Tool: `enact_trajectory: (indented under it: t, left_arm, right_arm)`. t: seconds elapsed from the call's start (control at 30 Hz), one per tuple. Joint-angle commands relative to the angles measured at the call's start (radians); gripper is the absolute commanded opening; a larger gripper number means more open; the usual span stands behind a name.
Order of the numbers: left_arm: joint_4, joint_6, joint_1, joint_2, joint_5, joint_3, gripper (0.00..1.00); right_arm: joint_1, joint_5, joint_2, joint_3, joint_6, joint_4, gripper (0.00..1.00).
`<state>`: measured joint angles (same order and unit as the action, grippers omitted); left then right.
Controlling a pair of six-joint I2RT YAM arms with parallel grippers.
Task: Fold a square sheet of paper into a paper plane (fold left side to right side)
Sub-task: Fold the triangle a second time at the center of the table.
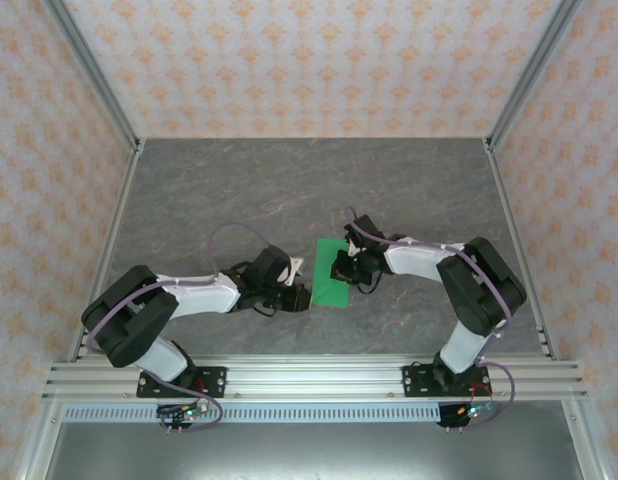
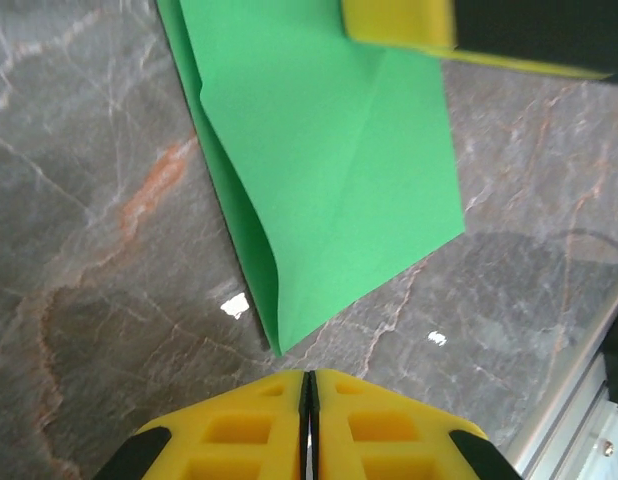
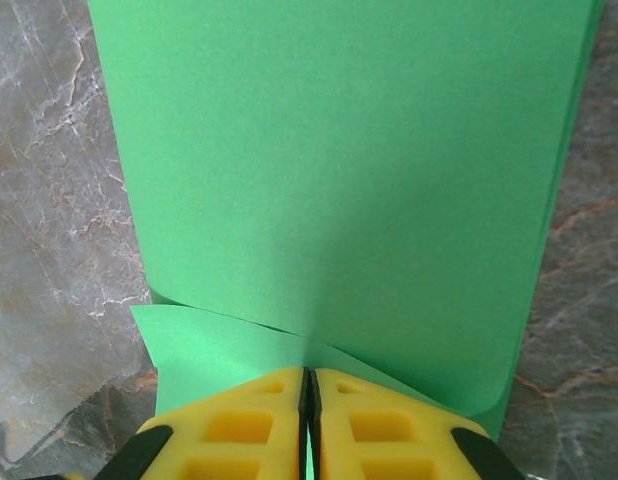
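Seen from above, the square sheet of paper point(image 1: 332, 272), bright green and folded double, lies at the centre of the grey marbled desk point(image 1: 239, 190). The right arm's fingers point(image 3: 369, 430) are pressed together over its face, holding it down from above. The left arm's fingers point(image 2: 239, 430), at the bottom of their wrist view, are closed on nothing, just short of the sheet's lower corner.

No text, label, brand, number or sign can be read in any view. The paper point(image 3: 339, 180) is plain green on the faces that show. The walls point(image 1: 289, 60) carry only a repeated orange ornament, which is not writing.
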<state>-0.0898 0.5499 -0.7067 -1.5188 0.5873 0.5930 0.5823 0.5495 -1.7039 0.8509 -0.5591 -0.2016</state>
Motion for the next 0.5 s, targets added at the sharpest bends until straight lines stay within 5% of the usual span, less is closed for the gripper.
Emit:
enact_trajectory:
  t: [0.0,0.47]
  left_arm:
    - [0.039,-0.006,0.016,0.018,-0.007,0.056,0.11]
    - [-0.005,-0.01,0.019,-0.157,0.039,0.123,0.11]
  right_arm:
    - [0.003,-0.068,-0.042,-0.016,0.017,-0.103,0.13]
    - [0.005,-0.057,-0.031,-0.021,0.022,-0.089,0.13]
